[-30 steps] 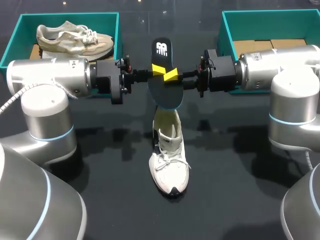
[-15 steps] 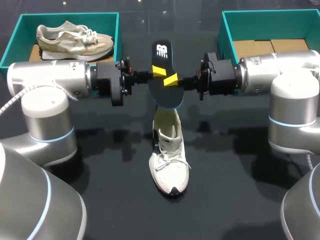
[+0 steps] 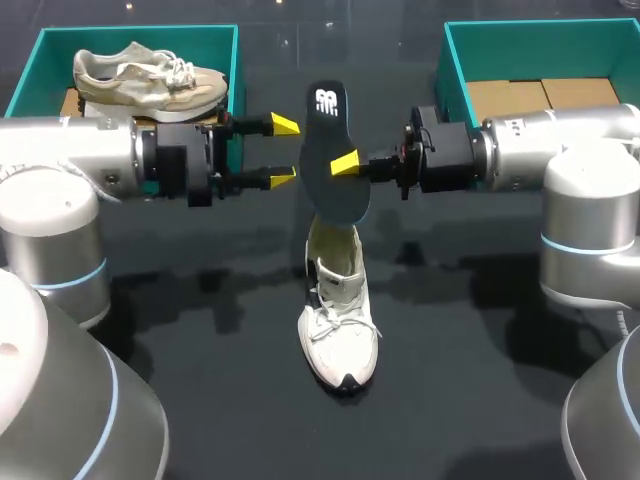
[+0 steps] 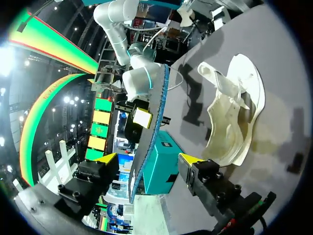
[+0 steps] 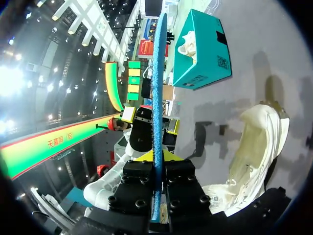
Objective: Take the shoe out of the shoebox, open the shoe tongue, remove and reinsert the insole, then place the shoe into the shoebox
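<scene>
Black insole (image 3: 333,170) up off the table (image 3: 480,380), held roughly flat, white logo at the far end, near end low over the heel opening of the shoe (image 3: 339,330); contact between the two not clear. Pinched at mid-length by the right gripper (image 3: 347,163), fingers drawn narrow. Same grip plain in the right wrist view: blue-edged insole (image 5: 157,88) extending from between the fingers of that gripper (image 5: 157,157), one finger on each face, shoe (image 5: 254,152) on the table beside and below.

White shoe in the middle of the table, outside both boxes, toe toward the robot, tongue pulled up and the mouth gaping.

Left gripper (image 3: 283,152) just beside the insole on the opposite side, spread wide, tips apart from it. From the left wrist, insole (image 4: 149,142) edge-on ahead of the open gripper (image 4: 146,159), shoe (image 4: 234,112) beyond on the table.

Teal left box (image 3: 130,32) at the far left corner, with a worn beige second shoe (image 3: 150,80) inside. Teal right box (image 3: 540,26) at the far right corner, brown cardboard (image 3: 520,95) on its floor.
</scene>
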`<state>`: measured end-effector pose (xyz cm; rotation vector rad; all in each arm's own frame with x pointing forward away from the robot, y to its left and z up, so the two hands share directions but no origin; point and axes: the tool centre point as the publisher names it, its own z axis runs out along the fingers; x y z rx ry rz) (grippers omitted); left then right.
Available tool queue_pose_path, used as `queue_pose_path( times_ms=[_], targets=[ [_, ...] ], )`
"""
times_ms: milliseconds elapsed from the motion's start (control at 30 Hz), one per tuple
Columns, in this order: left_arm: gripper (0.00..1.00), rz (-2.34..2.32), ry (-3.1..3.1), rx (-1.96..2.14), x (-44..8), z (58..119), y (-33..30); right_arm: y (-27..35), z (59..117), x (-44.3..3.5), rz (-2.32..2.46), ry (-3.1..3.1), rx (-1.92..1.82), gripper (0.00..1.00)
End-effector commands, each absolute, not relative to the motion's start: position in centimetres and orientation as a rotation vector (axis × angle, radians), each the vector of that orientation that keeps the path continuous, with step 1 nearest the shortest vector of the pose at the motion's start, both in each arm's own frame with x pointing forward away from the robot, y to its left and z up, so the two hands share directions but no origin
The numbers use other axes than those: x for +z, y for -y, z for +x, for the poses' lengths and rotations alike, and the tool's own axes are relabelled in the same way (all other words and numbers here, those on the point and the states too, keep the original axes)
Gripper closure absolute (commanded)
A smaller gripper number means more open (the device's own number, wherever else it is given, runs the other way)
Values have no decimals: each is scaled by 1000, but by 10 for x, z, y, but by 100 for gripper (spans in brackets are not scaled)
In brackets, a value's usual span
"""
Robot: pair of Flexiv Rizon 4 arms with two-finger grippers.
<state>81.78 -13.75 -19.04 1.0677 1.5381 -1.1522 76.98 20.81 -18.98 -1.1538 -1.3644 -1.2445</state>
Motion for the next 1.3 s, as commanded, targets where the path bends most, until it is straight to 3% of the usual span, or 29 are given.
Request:
queue_pose_path(
  times_ms=[33,400,767,1200,1300],
  targets=[
    [0,1095,-1574,-1134,-181,810,124,-208,774,-194,-1134,1355,-1229,100],
    [0,1073,-1590,-1169,-181,808,122,-207,775,-193,-1115,1370,-1228,100],
    [0,676,-2306,-1126,-194,808,112,-201,779,-189,-1064,1546,-1405,100],
    [0,596,-2347,-1091,-200,808,113,-198,780,-190,-1073,1552,-1433,100],
    [0,453,-2403,-1295,-208,804,109,-196,781,-195,-1068,1558,-1499,100]
  ],
)
